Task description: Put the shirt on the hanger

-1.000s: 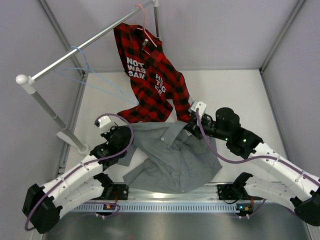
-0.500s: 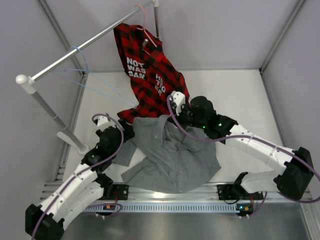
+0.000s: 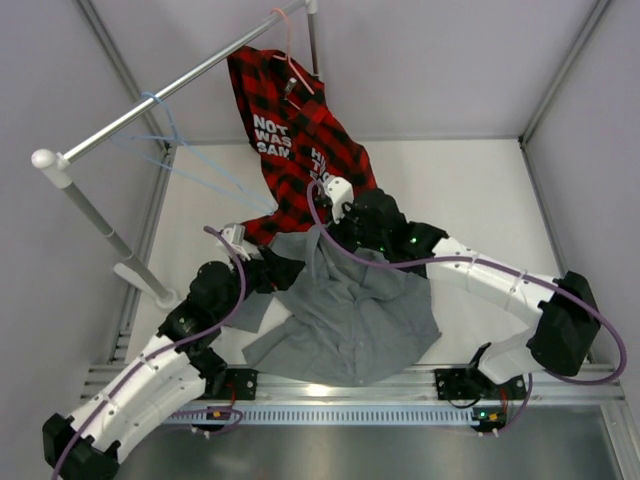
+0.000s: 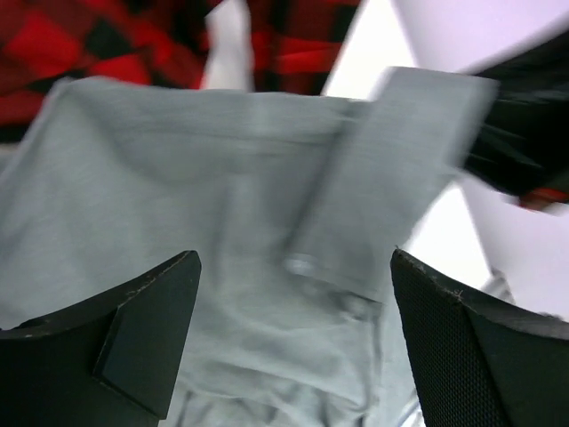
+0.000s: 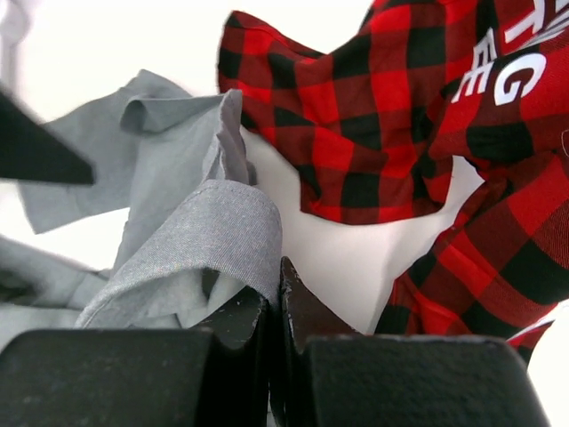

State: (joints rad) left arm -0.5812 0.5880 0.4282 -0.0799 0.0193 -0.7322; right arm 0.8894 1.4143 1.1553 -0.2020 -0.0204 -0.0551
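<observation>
One grey shirt (image 3: 350,320), one blue hanger (image 3: 172,128): how far along are you? — DESK

Barely begun, by my reading. The shirt lies rumpled on the tabletop (image 3: 470,190) just ahead of my arms. None of it is on the hanger, which hangs bare from the rail (image 3: 200,70), its lower end close to the shirt's far left edge. My right pincer (image 5: 274,294) is clamped tight on a fold of grey cloth at the shirt's far edge, and that fold stands up from the rest. My left pincer (image 4: 293,258) is spread wide by the far left corner, gripping nothing. Everything that counts is left to do: carrying the shirt to the hanger and getting its shoulders over the frame. — OPERATOR

Any writing you can read? — DESK

Only on the plaid shirt (image 3: 300,140), hung on a pink hanger (image 3: 288,45) from the same rail, its lower end reaching down to the grey one's far edge. White capitals give NOT, WAS, SAN from overhead; folds swallow the remainder. My right wrist view catches a G and part of an E. No brand or label is legible on the grey shirt. — OPERATOR
</observation>
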